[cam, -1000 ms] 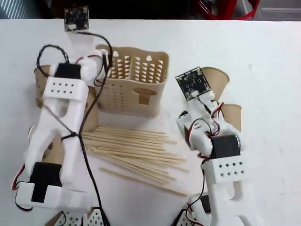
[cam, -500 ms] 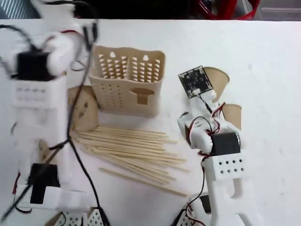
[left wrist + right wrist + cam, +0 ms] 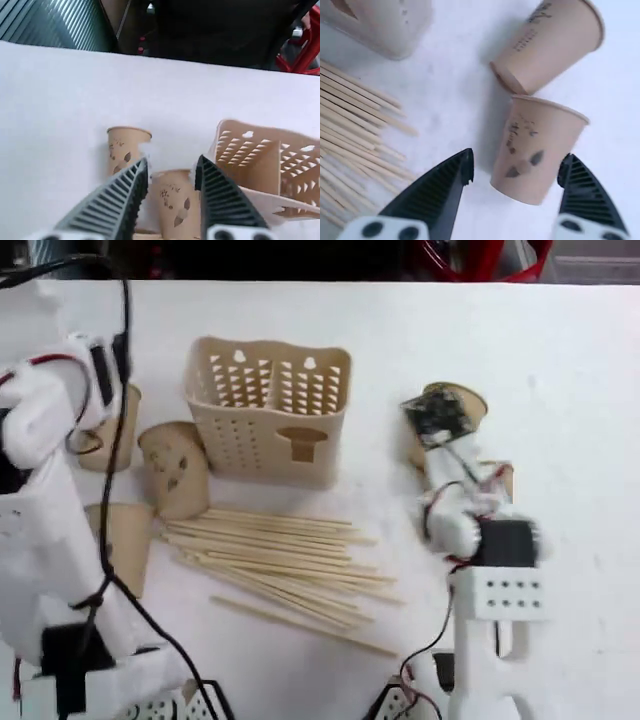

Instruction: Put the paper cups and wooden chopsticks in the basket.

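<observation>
The basket (image 3: pixel 240 445) stands upright mid-table, with the wooden chopsticks (image 3: pixel 285 560) loose on the table just before it. To its right, the right gripper (image 3: pixel 517 165) is spread wide around a paper cup (image 3: pixel 535 145) lying on its side, with a gap at each side. The left gripper (image 3: pixel 170 180), also parted, hangs off the left cup (image 3: pixel 172 202). Bare table (image 3: pixel 580 390) lies beyond.
</observation>
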You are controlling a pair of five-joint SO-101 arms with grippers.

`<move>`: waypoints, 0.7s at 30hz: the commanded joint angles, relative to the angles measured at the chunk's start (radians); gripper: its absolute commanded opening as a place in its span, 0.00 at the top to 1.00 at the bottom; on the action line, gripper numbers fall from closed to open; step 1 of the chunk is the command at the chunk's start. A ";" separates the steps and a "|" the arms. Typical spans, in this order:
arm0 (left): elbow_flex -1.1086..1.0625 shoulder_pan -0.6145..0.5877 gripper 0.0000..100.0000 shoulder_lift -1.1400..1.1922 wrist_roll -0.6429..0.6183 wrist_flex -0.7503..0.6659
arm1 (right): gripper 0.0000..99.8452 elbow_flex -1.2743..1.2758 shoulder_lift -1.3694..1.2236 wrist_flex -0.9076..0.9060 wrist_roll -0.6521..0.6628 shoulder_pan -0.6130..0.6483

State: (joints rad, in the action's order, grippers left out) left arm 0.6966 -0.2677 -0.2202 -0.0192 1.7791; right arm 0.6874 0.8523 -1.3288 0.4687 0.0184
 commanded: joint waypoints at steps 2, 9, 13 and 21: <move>-0.232 -0.018 0.83 -0.173 0.071 0.006 | 0.73 -0.184 -0.056 -0.058 0.456 -0.309; -0.879 -0.021 0.83 -0.464 0.195 -0.204 | 0.73 -0.549 -0.545 -0.125 0.859 -0.426; -1.283 -0.022 0.83 -0.639 0.201 -0.451 | 0.73 -0.868 -0.837 -0.288 1.062 -0.392; -1.662 -0.113 0.83 -0.920 0.269 -0.689 | 0.73 -1.237 -1.156 -0.389 1.240 -0.315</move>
State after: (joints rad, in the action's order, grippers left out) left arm -0.9083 -0.3399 -1.0595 0.2325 1.1515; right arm -0.3974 -0.2140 -1.7031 1.6256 -0.3161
